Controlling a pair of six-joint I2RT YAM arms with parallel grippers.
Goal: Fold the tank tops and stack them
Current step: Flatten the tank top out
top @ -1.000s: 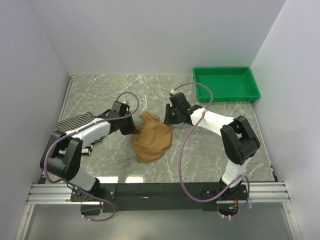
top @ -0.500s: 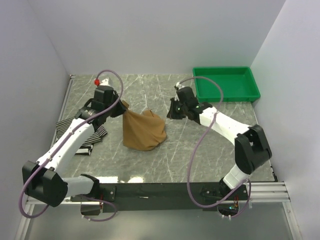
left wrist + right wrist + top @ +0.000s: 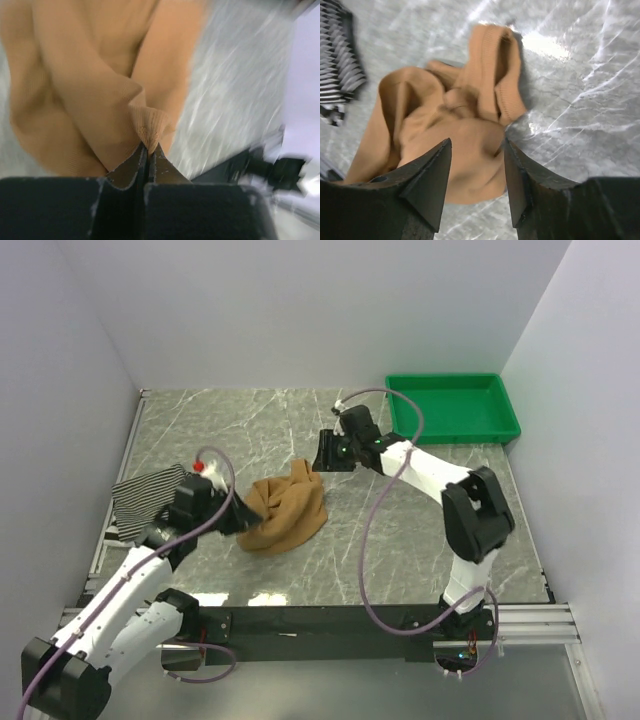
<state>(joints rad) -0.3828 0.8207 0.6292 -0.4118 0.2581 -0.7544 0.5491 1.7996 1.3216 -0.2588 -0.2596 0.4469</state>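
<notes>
The plain tan-brown tank top lies bunched in the middle of the table. My left gripper is shut on its left edge; the left wrist view shows the cloth pinched between the closed jaws. My right gripper is open just above the top's far right corner, holding nothing; the right wrist view shows the crumpled cloth below the spread jaws. A striped tank top lies flat at the left edge, also in the right wrist view. I see no third tank top.
A green plastic tray stands at the back right corner. White walls close in the table on three sides. Bare marble table shows at the right and at the back.
My left gripper has pulled the tan top's edge from the back left down toward the near left. My right gripper has risen a little, over the top's far corner.
</notes>
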